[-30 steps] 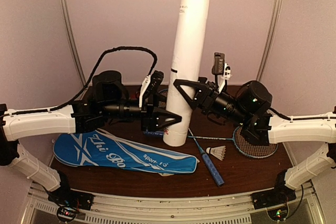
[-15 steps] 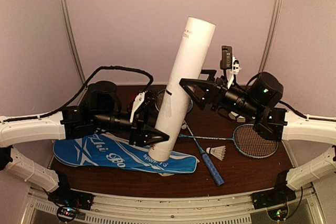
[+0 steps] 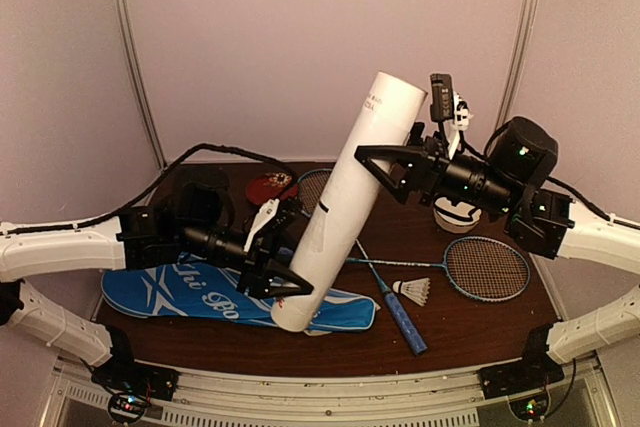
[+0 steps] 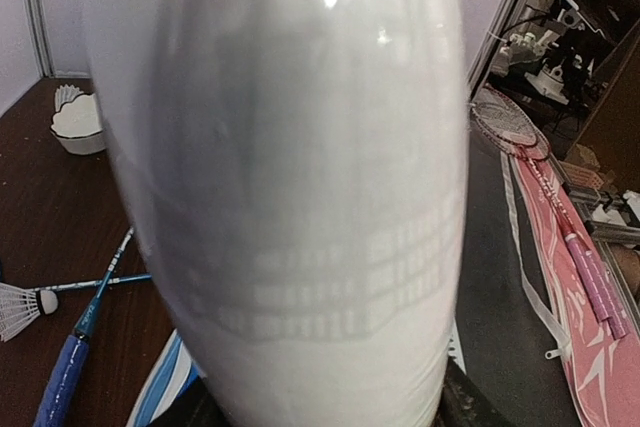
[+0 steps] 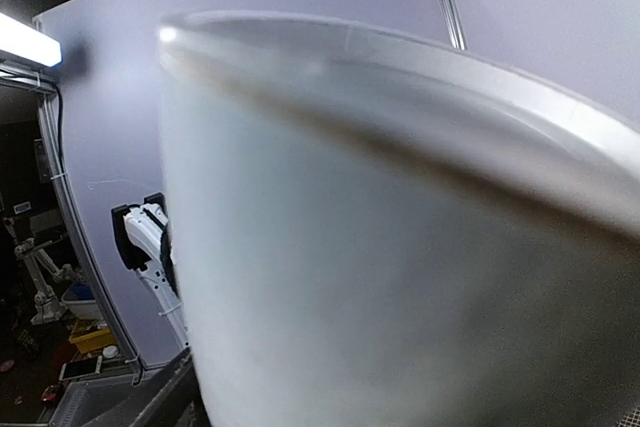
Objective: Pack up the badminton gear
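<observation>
The long white tube (image 3: 340,207) leans with its top to the right and its lower end over the blue white-lettered racket bag (image 3: 190,292). My left gripper (image 3: 293,285) is shut on the tube's lower part. My right gripper (image 3: 385,169) is closing on its upper part. The tube fills the left wrist view (image 4: 300,147) and the right wrist view (image 5: 400,277). One racket (image 3: 487,267) lies at the right, its handle (image 3: 400,322) pointing left behind the tube. A second racket head (image 3: 313,185) shows behind the tube. One white shuttlecock (image 3: 412,290) lies by that second racket's blue handle.
A small red dish (image 3: 268,187) sits at the back left of the tube. A white scalloped bowl (image 3: 457,215) stands under my right arm and also shows in the left wrist view (image 4: 78,125). The walls close in behind the table.
The tube has gone from upright to leaning right. My left gripper moved its base forward and left over the bag. My right gripper rose and moved right with the top.
</observation>
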### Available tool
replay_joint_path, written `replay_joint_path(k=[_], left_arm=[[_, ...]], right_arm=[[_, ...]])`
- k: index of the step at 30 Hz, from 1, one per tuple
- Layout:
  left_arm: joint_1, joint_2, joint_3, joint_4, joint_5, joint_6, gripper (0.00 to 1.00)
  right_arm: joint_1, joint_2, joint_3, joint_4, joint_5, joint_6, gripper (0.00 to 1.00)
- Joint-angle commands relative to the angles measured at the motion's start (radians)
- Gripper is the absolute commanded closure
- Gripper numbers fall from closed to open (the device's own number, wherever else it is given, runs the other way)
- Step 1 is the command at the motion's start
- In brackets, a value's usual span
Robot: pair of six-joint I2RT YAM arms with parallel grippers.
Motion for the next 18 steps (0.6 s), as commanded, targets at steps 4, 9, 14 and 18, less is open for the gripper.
replay_joint_path(k=[4, 9, 14, 18], left_arm=[[-0.005, 0.002, -0.003, 0.026, 0.037, 0.035, 0.55], [-0.005, -0.023, -0.003, 0.065, -0.007, 0.016, 0.28], [-0.006, -0.064, 0.019, 0.136, -0.105, -0.045, 0.03], [-0.011, -0.067, 0.069, 0.16, -0.248, -0.07, 0.02]], right_arm=[[-0.006, -0.02, 0.022, -0.014, -0.033, -0.011, 0.35], [-0.006, -0.018, -0.004, 0.008, -0.025, -0.009, 0.45], [-0.005, -0.013, -0.031, 0.043, 0.008, 0.012, 0.45], [0.004, -0.008, -0.049, 0.064, 0.082, 0.027, 0.45]])
